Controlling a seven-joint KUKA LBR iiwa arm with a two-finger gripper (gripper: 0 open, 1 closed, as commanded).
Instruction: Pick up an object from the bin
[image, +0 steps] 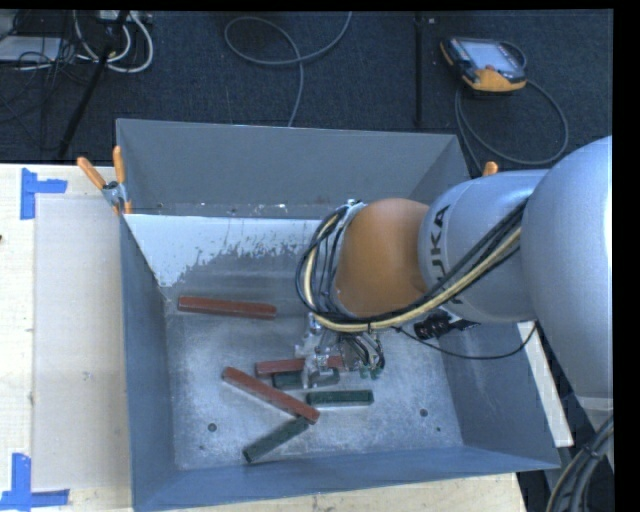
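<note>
My gripper (322, 368) reaches down into the middle of the bin under the orange wrist cover. Its tips sit among a small cluster of flat bars. A short reddish-brown bar (277, 368) lies just left of the tips, with a dark bar (287, 380) under it. A dark green bar (340, 398) lies just below the gripper. A long reddish-brown bar (268, 393) runs diagonally to the lower left. Whether anything is between the fingers is hidden.
Another reddish-brown bar (226, 308) lies alone at the bin's upper left floor. A dark green bar (276, 441) lies near the front wall. The arm and its cables cover the bin's right side.
</note>
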